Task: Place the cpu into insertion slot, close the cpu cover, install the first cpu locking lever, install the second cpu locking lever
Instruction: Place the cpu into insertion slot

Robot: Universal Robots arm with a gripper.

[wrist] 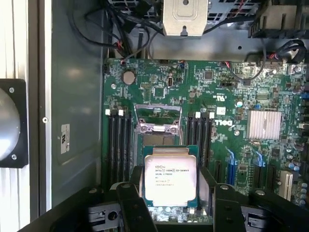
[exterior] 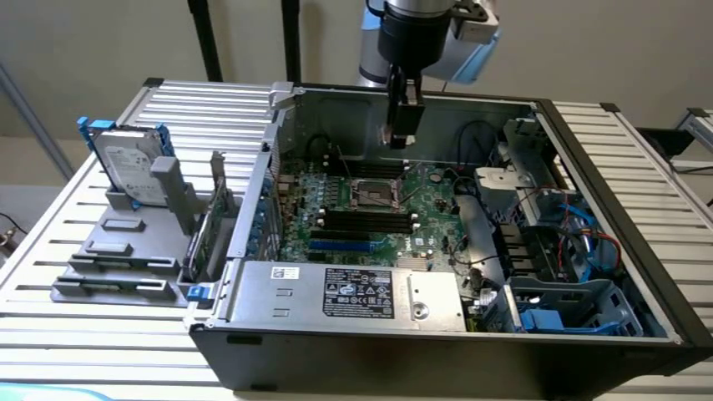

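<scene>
On a slatted metal table (exterior: 646, 142), items listed by size:

1. Computer case (exterior: 446, 359): black and grey, lying on its side with the side panel off and the interior exposed.
2. Green circuit board (exterior: 429, 196): lies flat on the case floor and carries rows of long black memory slots (wrist: 118, 140), a finned silver heatsink (wrist: 264, 124) and a coin cell (wrist: 128, 76).
3. Power supply (exterior: 346, 292): silver box with a white label, at the near edge of the case in the exterior view.
4. Grey stand (exterior: 123, 251): outside the case on the exterior view's left, with a hard drive (exterior: 125, 163) propped upright in it.
5. Robot arm: reaches down from above into the open case. Its gripper (exterior: 402, 138) hangs well above the board, over the socket area.
6. Insertion slot (exterior: 376, 194): square black socket with a silver rim, set between the memory banks and unoccupied.
7. Cpu cover (wrist: 158, 118): silvery frame raised off the socket, with green board visible through its central opening.
8. Cpu (wrist: 170, 176): pale square chip, printed face towards the wrist camera. The two dark fingers (wrist: 131, 193) clamp it on opposite sides. It is held in the air above the insertion slot, not seated, and in the wrist view it overlaps one edge of the socket.
</scene>
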